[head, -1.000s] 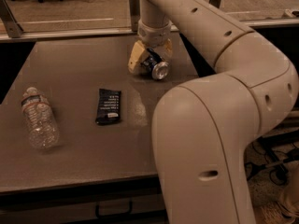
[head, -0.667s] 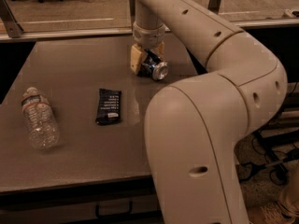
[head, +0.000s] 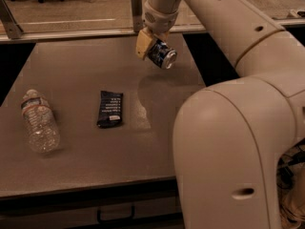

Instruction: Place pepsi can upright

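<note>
Pepsi can point(head: 163, 55) now aloft in gripper point(head: 153, 49)

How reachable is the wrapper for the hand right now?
Probably not yet: the hand is shut on the pepsi can, held tilted over the table. Nothing lies between it and the wrapper, though.

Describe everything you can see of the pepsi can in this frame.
The pepsi can is small, dark blue, metal-looking, with a silver end. It is tilted, not upright, silver end facing down-right toward the camera. The gripper holds it over the far middle of the table, jaws shut on its body, one tan jaw against its left side. It seems to hang clear of the tabletop, a shadow below it. Nothing else touches it.
</note>
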Controlling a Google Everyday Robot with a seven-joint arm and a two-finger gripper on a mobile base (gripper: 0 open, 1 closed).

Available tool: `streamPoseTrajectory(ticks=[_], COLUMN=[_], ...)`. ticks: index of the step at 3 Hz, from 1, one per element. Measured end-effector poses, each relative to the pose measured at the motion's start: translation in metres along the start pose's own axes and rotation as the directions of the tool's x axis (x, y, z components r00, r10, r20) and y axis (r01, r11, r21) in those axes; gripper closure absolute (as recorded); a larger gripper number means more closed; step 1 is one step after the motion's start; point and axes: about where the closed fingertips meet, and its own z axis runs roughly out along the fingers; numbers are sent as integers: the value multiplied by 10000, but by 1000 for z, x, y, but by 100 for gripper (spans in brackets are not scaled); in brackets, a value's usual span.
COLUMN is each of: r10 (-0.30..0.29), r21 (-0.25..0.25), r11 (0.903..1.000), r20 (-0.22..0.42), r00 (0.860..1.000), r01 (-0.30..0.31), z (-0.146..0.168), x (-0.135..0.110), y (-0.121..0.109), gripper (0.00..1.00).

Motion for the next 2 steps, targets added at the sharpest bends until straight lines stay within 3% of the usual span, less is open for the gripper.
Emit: streamPoseTrajectory(ticks=[1,2], r10=[-1148,-1612], r21=[-1030,-1846], r11=[9845,9428], r20=[2337,4766], r00=[9655,8642], r01=[1420,2776], z=[-41,-70], x=[-1,10], y=[3,8], gripper=[100,100])
